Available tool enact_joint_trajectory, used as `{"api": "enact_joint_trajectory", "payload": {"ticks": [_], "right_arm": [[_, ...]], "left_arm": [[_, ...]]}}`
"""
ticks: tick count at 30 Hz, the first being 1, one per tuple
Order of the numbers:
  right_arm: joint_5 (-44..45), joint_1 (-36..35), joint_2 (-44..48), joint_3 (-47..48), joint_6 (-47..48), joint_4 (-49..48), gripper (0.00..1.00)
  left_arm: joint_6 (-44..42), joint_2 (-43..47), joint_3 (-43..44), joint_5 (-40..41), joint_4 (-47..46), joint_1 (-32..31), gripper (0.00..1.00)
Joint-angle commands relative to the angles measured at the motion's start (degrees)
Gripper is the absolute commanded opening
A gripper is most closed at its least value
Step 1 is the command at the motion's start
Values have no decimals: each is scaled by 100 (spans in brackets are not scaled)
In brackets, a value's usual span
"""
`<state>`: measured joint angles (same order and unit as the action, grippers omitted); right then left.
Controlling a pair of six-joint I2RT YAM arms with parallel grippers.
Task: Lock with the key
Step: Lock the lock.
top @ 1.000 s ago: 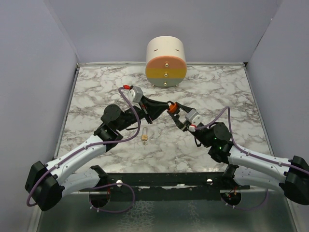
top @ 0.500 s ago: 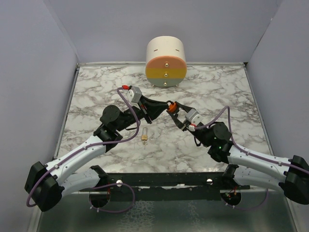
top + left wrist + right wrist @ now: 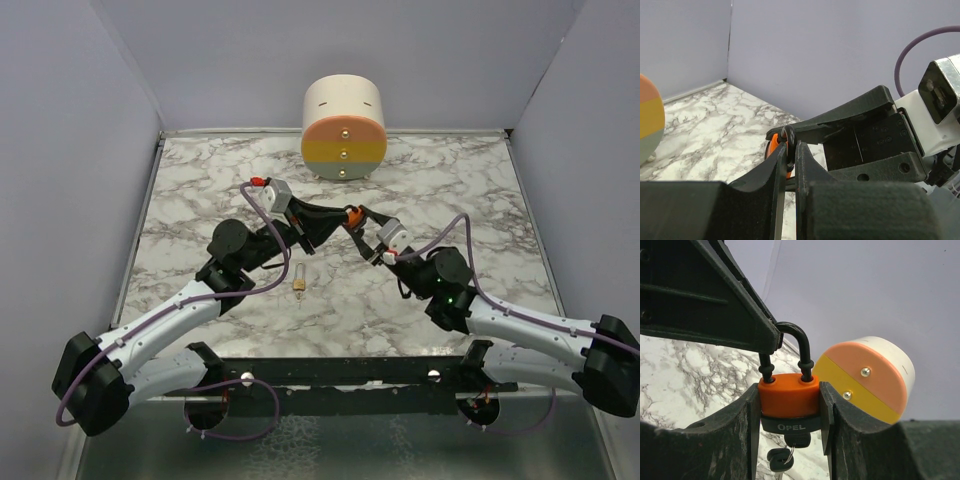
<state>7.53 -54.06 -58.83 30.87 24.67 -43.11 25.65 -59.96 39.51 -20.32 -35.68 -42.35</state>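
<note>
The orange padlock (image 3: 789,392) with a black shackle (image 3: 801,347) is held in the air between both grippers (image 3: 350,214). My right gripper (image 3: 789,407) is shut on the padlock's body from both sides. My left gripper (image 3: 790,148) is shut on the shackle (image 3: 788,136), and the orange body (image 3: 771,148) shows behind its fingers. The key (image 3: 798,440), with its black head, sticks out of the bottom of the padlock. A second black-headed key (image 3: 779,460) hangs from it on a ring. In the top view the key is hidden.
A small brass padlock (image 3: 299,286) lies on the marble table (image 3: 200,180) in front of the arms. A round cream, pink and yellow container (image 3: 343,128) stands at the back wall, and it also shows in the right wrist view (image 3: 865,380). Grey walls enclose the table.
The right gripper has moved a little toward the back with the padlock between both grippers. The right arm's wrist has swung further left. The grips have not changed.
</note>
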Motion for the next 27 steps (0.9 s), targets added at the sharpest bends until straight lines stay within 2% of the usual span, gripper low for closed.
{"api": "enact_joint_trajectory", "payload": {"ticks": [1,7,18,27], "right_arm": [[679,77,171,1110,49,-2307,2],[590,15,205,1256,-18,-2234,2],[286,-56,545,1596,-324,-1435,2],[206,-87,1098,1437,-486,-56,2]], "left_arm": [[114,-403,-568,-894,1652,-395,0],[19,-500,-717,-688,1645,-460,0],[-189,-830,-946,-150,1660,-460,0],[-427,-2,-683,601,1906,-466,0]]}}
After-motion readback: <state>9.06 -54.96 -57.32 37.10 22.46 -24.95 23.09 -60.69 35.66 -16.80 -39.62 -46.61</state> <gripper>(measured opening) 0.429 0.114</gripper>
